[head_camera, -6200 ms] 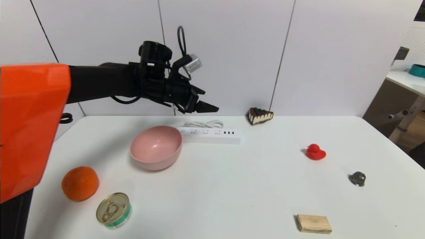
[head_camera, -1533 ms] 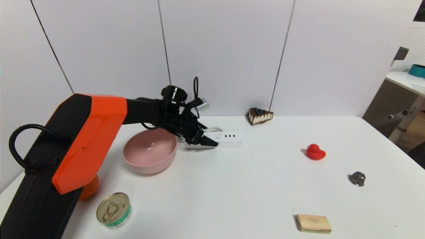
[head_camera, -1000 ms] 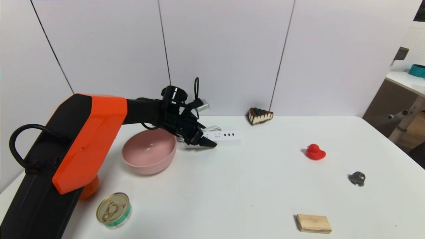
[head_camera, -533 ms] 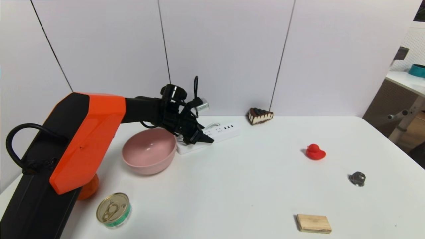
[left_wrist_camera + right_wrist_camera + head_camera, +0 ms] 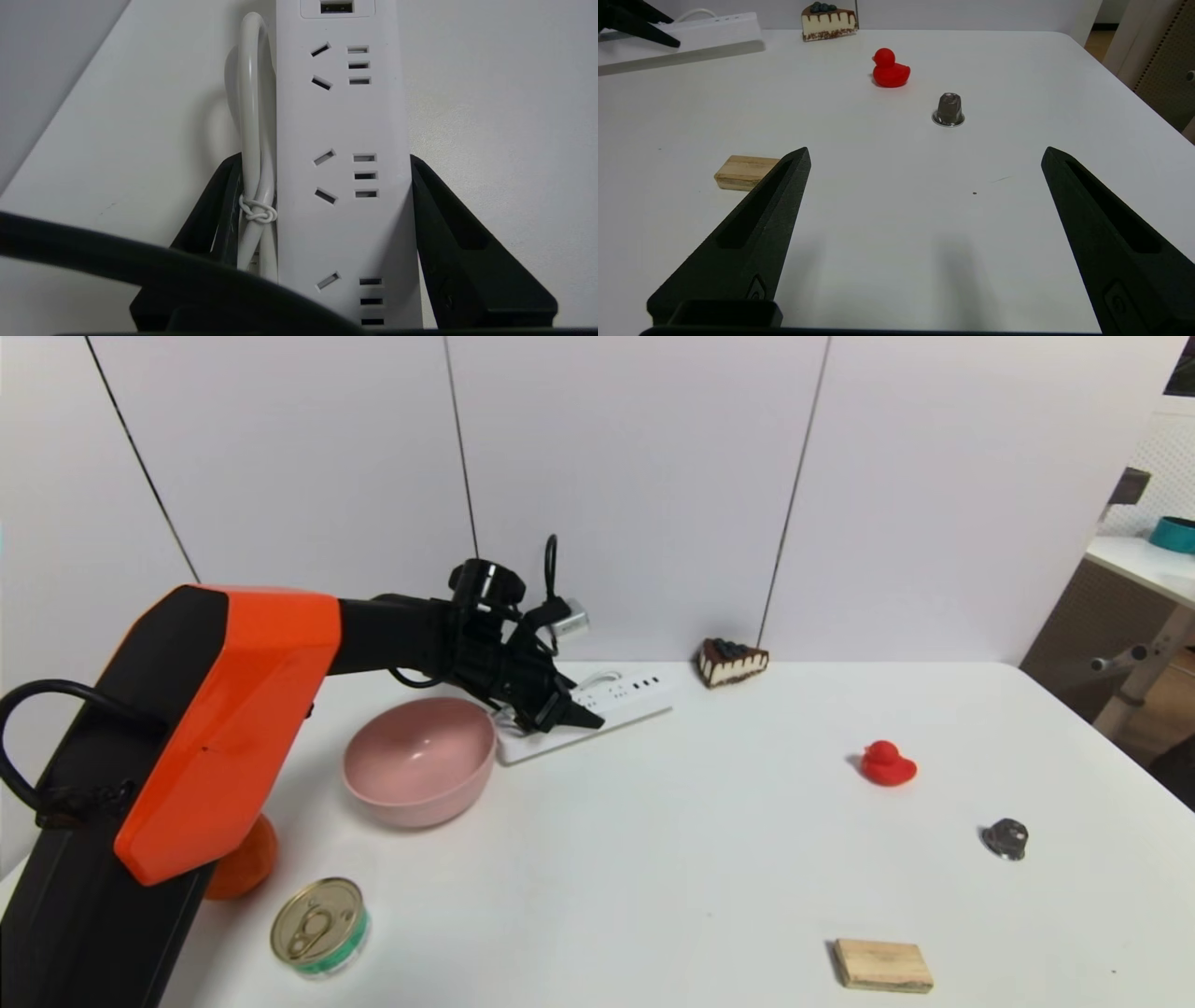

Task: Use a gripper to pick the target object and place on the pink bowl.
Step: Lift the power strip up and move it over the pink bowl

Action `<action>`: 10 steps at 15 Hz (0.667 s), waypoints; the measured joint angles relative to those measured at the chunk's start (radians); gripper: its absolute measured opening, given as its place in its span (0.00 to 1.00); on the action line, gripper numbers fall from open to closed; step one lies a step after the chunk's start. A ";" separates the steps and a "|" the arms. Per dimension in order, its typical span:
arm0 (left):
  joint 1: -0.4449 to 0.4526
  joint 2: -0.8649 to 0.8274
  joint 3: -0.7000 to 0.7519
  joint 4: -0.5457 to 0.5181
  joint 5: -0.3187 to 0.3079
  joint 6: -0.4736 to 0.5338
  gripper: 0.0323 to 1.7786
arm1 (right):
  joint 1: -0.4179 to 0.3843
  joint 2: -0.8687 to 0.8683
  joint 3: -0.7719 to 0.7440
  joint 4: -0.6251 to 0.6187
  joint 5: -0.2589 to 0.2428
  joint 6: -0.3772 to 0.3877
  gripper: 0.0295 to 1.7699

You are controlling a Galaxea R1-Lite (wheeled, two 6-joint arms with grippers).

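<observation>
Head view: left gripper (image 5: pixel 571 717) clamped the power strip (image 5: pixel 616 695), tilted off the table (image 5: pixel 709 859), just beside the pink bowl (image 5: pixel 418 773).
Left wrist view: fingers (image 5: pixel 448 242) pressed the strip's sides and its cord (image 5: pixel 252 140).
Right wrist view: right gripper (image 5: pixel 924 158) parked, fingers wide.

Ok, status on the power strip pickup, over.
Left gripper shut on power strip, cord pinched in too. Strip's far end tilted up, beside pink bowl. Right gripper open, parked. Path clear.

Power strip (image 5: pixel 597 709) lies just right of the bowl (image 5: pixel 417 772), duck (image 5: pixel 885 764) far right.
</observation>
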 joint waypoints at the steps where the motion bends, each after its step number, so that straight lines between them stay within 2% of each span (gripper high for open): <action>1: 0.000 -0.014 0.000 0.000 0.000 0.000 0.59 | 0.000 0.000 0.000 0.000 0.000 -0.001 0.97; 10: -0.008 -0.165 -0.005 -0.007 -0.001 -0.007 0.58 | 0.000 0.000 0.000 0.000 0.000 -0.001 0.97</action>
